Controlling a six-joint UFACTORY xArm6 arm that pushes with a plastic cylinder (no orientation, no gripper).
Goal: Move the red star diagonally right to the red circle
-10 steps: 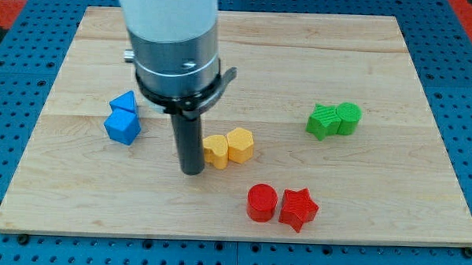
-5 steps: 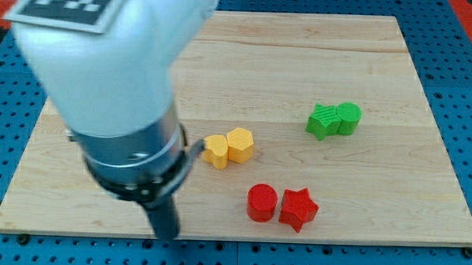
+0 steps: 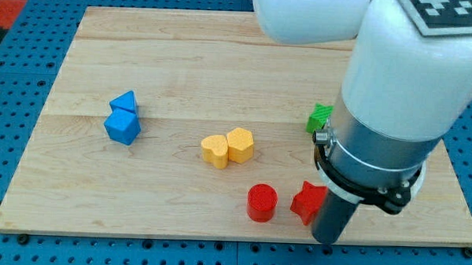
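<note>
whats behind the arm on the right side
Only part of a green block shows past the arm; the rest is covered. The red star is partly hidden by my tip.

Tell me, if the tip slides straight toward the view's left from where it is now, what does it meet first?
Probably the red star, which sits just up-left of my tip. The tip looks slightly nearer the view's bottom than the star, so it may only clip its lower point. Beyond it lies the red circle.
</note>
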